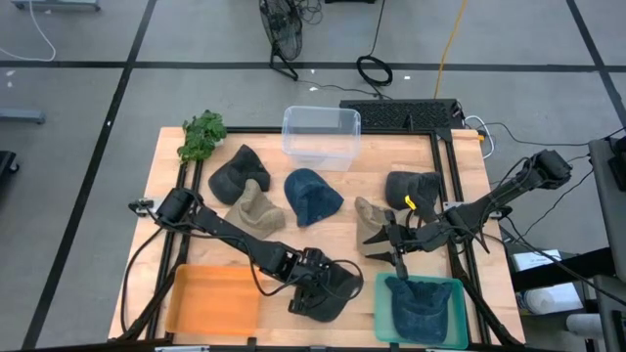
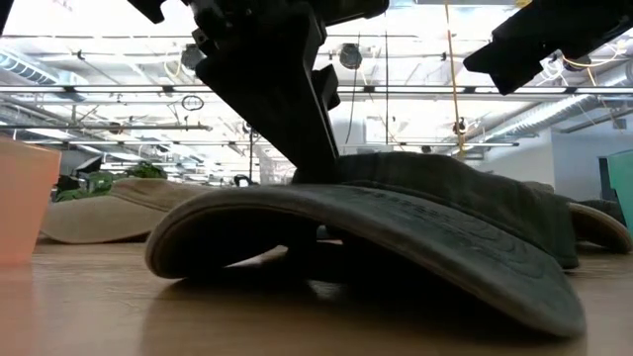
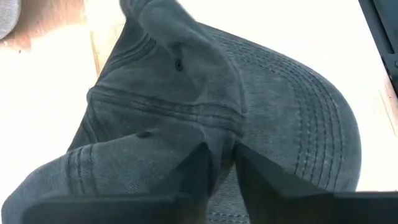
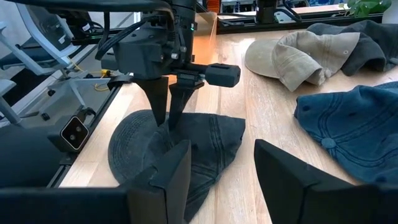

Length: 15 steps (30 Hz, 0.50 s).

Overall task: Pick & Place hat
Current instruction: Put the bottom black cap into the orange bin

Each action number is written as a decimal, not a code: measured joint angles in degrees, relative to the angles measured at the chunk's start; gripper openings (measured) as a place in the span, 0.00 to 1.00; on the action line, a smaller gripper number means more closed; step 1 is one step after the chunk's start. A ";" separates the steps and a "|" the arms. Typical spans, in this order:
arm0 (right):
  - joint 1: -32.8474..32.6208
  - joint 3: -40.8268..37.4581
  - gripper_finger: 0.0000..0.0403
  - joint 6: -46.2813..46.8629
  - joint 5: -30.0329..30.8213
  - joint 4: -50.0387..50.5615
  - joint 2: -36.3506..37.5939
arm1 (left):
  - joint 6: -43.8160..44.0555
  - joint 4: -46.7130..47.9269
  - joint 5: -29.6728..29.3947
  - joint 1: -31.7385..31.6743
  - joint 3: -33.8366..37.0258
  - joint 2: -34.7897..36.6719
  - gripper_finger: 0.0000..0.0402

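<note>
Dark grey cap (image 1: 321, 296) lying on table (image 1: 450, 176) at front edge, between orange tray (image 1: 210, 298) and green bin (image 1: 384, 311), brim arched over wood, crown slumped. Left gripper (image 3: 219, 163) down on crown, fingers pinched nearly together w/ a fold of fabric between them, per left wrist view; right wrist view shows same two tips (image 4: 166, 102) dug into cloth near the seam. Looks like a grip on the cap, though not yet lifted off the table.

Right gripper (image 4: 217, 168) hovering near front right, above tan cap (image 1: 377, 220) side, fingers part open, holding nothing.

Handling, as a judgement: washed cotton, light, very soft in crown, so will sag and drape once raised; brim stiffer, curved, likely to hang down and swing. Not fragile, not slippery; cloth bunches easily, so a pinch of crown fabric should hold, but a thin fold could slip out if only top layer caught. Best hold prob. at crown seam or where brim meets crown. Blue cap (image 1: 423, 305) already in green bin; other caps, clear box (image 1: 321, 135) & greens (image 1: 201, 135) further back.
</note>
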<state>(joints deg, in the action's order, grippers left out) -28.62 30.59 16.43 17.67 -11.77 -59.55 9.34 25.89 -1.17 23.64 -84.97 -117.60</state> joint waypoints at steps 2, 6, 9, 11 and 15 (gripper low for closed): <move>0.00 -0.19 0.39 0.00 0.00 -0.23 0.00 | 0.02 0.02 0.02 0.00 0.00 0.04 0.12; 0.00 -0.91 0.39 0.02 0.00 -0.31 0.00 | 0.31 1.19 1.07 -0.09 0.04 2.12 0.02; 0.00 -1.31 0.39 0.03 0.00 -0.44 0.00 | 1.37 2.31 0.98 -0.04 0.11 5.45 0.03; 0.00 -1.40 0.39 0.04 0.00 -0.42 0.00 | 2.48 2.10 0.14 -0.01 0.11 8.06 0.04; 0.00 -1.40 0.39 0.04 0.00 -0.46 0.00 | 5.03 3.32 -2.16 1.39 0.11 14.10 0.02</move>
<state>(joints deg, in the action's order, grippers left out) -28.62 29.19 16.47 17.67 -12.23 -59.55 14.38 29.21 -3.33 25.02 -84.86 -103.50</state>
